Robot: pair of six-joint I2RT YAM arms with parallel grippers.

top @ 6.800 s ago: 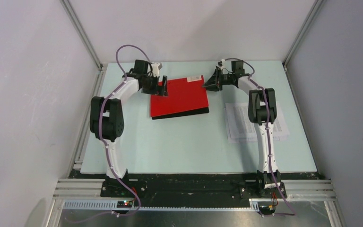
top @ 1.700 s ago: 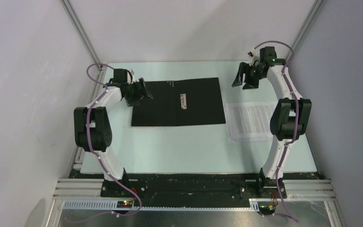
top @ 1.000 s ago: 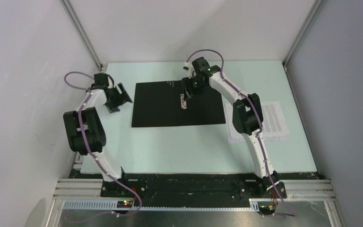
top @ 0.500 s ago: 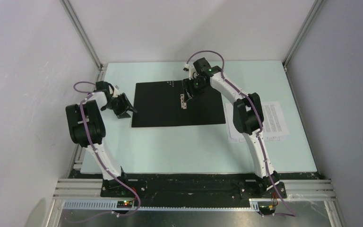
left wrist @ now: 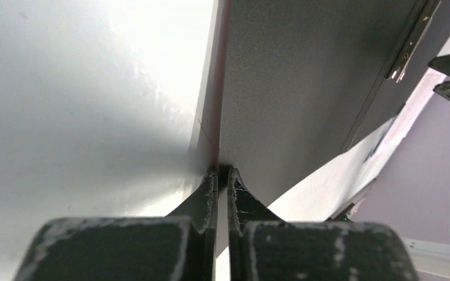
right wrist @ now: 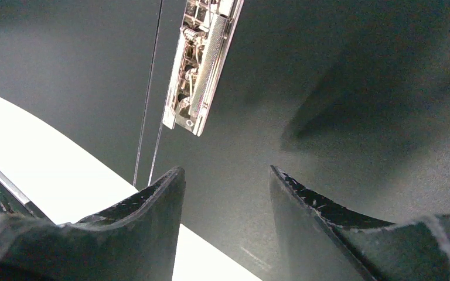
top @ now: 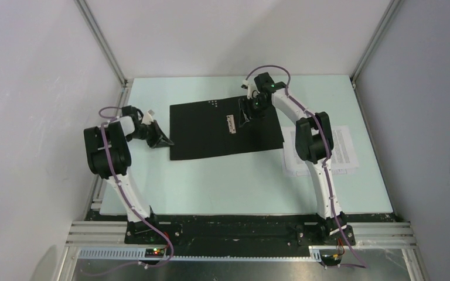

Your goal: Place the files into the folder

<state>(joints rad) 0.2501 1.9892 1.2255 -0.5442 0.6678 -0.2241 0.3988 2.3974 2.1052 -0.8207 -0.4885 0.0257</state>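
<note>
The folder (top: 205,136) lies open and flat on the table, black inside up, with a metal clip (top: 231,123) at its spine. My left gripper (top: 165,141) is shut, its tips against the folder's left edge near the front corner. In the left wrist view a thin red rim of the folder (left wrist: 304,76) runs away from the left gripper (left wrist: 222,171). My right gripper (top: 246,114) hovers open over the right half, just right of the clip (right wrist: 202,58), with nothing between its fingers (right wrist: 225,170). The files (top: 344,146) lie right of the folder, partly behind the right arm.
The pale green table (top: 211,187) is walled in white on three sides, with metal frame posts at the back corners (top: 123,82). The right arm's elbow stands over the files.
My left gripper has shut and come in against the folder's left edge. The folder has slid a little to the right and turned slightly. The right gripper has shifted right with it.
</note>
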